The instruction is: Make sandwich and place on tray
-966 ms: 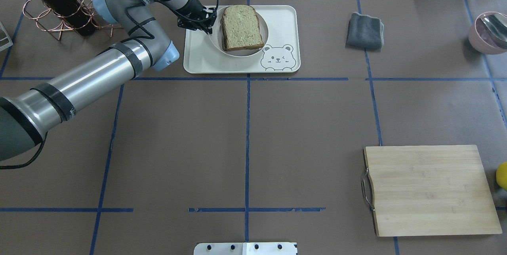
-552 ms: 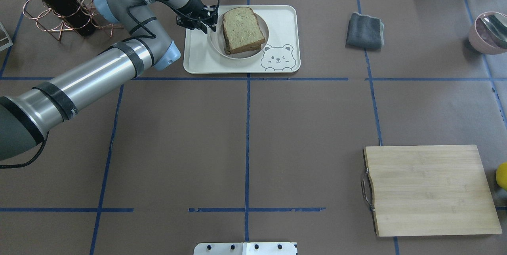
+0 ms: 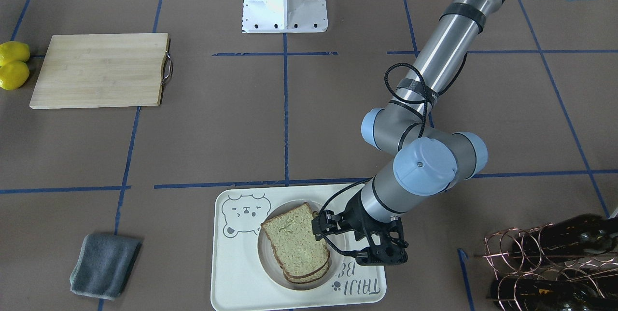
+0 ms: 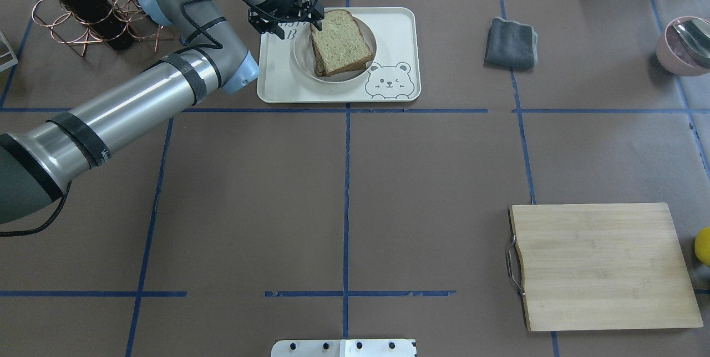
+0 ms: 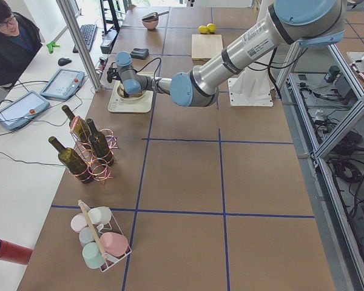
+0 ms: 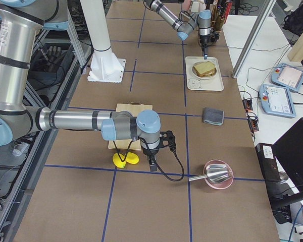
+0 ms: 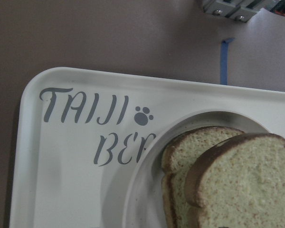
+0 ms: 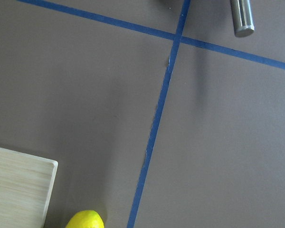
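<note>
The sandwich (image 4: pixel 339 41) lies in a round white dish (image 4: pixel 302 63) on the cream bear tray (image 4: pixel 277 77). Its top slice sits skewed over the lower slice, and the egg is hidden. It also shows in the front-facing view (image 3: pixel 294 243) and the left wrist view (image 7: pixel 242 185). My left gripper (image 4: pixel 313 18) hovers at the sandwich's far-left corner with its fingers apart, holding nothing, as the front-facing view also shows (image 3: pixel 321 226). My right gripper (image 6: pixel 152 164) shows only in the exterior right view, low near two lemons. It is open.
A copper rack of wine bottles (image 4: pixel 83 8) stands close to the left arm's wrist. A grey cloth (image 4: pixel 511 42) lies right of the tray. A wooden cutting board (image 4: pixel 602 265), two lemons (image 3: pixel 13 64) and a pink bowl holding a ladle (image 4: pixel 685 44) are on the right side.
My left gripper moved from the sandwich's left side to its far-left corner. The top slice turned slightly and now shows the lower slice at its near-left edge.
</note>
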`<state>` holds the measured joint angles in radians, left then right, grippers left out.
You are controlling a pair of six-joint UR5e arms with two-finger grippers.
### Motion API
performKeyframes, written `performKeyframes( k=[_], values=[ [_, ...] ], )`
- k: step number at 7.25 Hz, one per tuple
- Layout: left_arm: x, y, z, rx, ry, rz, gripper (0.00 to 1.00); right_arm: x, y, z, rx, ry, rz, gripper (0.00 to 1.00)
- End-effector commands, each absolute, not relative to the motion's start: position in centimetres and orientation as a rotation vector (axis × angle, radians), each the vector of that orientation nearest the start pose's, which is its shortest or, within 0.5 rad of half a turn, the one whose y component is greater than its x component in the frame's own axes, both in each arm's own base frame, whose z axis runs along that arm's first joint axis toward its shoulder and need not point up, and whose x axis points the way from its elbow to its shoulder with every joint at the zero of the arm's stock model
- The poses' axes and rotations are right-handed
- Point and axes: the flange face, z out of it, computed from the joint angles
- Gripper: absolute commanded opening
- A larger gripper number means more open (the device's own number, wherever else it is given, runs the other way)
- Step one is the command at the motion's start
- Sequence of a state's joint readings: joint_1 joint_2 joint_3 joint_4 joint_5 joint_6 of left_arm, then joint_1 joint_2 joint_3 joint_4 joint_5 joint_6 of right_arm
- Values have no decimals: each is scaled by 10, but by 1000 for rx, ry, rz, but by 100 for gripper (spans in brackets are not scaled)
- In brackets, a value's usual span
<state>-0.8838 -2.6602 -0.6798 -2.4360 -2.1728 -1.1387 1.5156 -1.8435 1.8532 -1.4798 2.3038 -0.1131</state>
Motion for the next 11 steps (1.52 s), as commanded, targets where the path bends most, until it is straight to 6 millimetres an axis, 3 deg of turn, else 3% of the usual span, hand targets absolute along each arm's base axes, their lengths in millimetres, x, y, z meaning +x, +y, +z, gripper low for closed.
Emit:
performKeyframes(
  k=[1,3,5,7,8,9,11],
  values=[
    [469,-704,213,230,1135,-32,100,46,-389,632,104,-726,-161,100],
    [398,-652,227,247,1099,37,100,46,-389,639,98,-726,-165,100],
    [303,-607,244,291,1003,163,100,46,-388,640,98,-724,-169,100],
    [192,-589,263,342,868,237,100,46,-388,643,94,-726,-169,100],
    [145,-587,295,348,806,277,100,46,-389,643,94,-726,-169,100],
    [103,-581,353,355,744,371,100,46,-388,647,88,-725,-165,100],
    [28,-562,438,338,675,444,100,45,-395,651,81,-731,-162,100]
  ],
)
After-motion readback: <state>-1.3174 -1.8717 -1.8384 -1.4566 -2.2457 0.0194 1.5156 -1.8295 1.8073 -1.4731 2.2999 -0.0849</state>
